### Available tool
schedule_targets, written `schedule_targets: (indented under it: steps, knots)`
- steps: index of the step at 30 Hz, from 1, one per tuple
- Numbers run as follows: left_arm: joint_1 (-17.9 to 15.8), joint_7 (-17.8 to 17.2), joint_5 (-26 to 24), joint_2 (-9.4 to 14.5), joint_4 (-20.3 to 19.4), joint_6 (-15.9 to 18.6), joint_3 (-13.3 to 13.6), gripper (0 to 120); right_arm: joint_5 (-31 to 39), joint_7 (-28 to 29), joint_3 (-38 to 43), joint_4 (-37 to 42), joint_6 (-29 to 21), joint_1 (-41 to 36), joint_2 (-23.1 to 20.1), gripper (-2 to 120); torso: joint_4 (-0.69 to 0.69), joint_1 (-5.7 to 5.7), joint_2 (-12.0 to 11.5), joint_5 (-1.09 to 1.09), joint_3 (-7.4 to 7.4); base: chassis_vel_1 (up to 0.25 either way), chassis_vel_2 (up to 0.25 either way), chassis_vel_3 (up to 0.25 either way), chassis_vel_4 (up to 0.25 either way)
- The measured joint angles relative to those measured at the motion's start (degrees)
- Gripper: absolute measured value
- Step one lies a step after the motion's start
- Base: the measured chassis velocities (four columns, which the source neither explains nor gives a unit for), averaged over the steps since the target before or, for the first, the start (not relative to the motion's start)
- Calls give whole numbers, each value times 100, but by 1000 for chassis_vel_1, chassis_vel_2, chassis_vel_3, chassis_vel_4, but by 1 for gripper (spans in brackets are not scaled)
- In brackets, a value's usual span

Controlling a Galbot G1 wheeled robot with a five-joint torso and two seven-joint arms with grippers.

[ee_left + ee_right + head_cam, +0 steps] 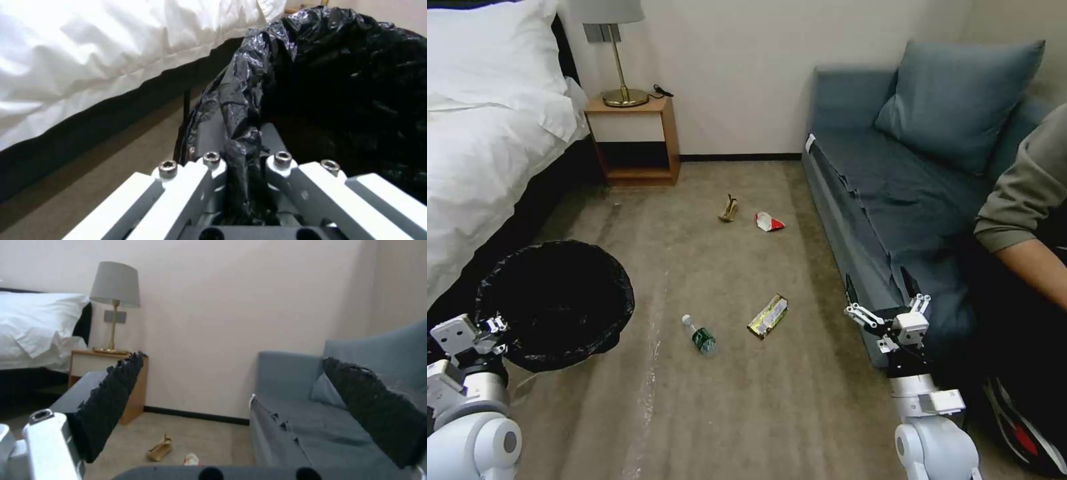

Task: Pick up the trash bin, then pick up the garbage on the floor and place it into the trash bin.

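down at the lower left of the head view, the left gripper (pixel 494 333) is clamped on the rim of the small round trash bin (pixel 557 303), whose crinkled black plastic bag is folded over the edge and hides the bin's body; the bin hangs tilted just beside the bed with white bedding (pixel 487 133). from the left wrist view the pads (pixel 209 133) pinch a bunched fold of that black bag (pixel 338 83) between them, with the bed's dark base running alongside. on the beige carpet (pixel 727 400) the garbage lies loose in two pairs: a clear bottle with a green label (pixel 699 335) near a gold foil wrapper (pixel 768 316), both close to the robot, and farther off, toward the wall, a crumpled tan-brown scrap (pixel 729 209) just beside a crushed red-and-white carton (pixel 768 222). the right gripper (pixel 887 303) hovers at the front edge of the blue-grey sofa (pixel 894 193), its fingers spread wide apart and holding nothing; the right wrist view looks between its dark pads (pixel 111 400) toward the tan-brown scrap (pixel 160 449) and the carton (pixel 191 459). a wooden nightstand (pixel 637 140) with a brass lamp (pixel 617 60) stands against the wall between bed and sofa. a person's sleeved arm (pixel 1027 207) rests at the sofa's right end, touching none of the litter.
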Motion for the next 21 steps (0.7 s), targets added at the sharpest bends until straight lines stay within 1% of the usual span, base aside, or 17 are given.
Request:
schedule_targets:
  steps: [14,21]
  knots:
    - [-77,27,138,11,28,-4,33,5,33,-7,-12,-107,-21,61,-16,100,0,0,0,0,0,-114,107,108,-111]
    - [-89,34,219,25,-2,4,89,5,63,0,13,-88,-34,63,-53,100,0,0,0,1,0,-90,96,98,-99]
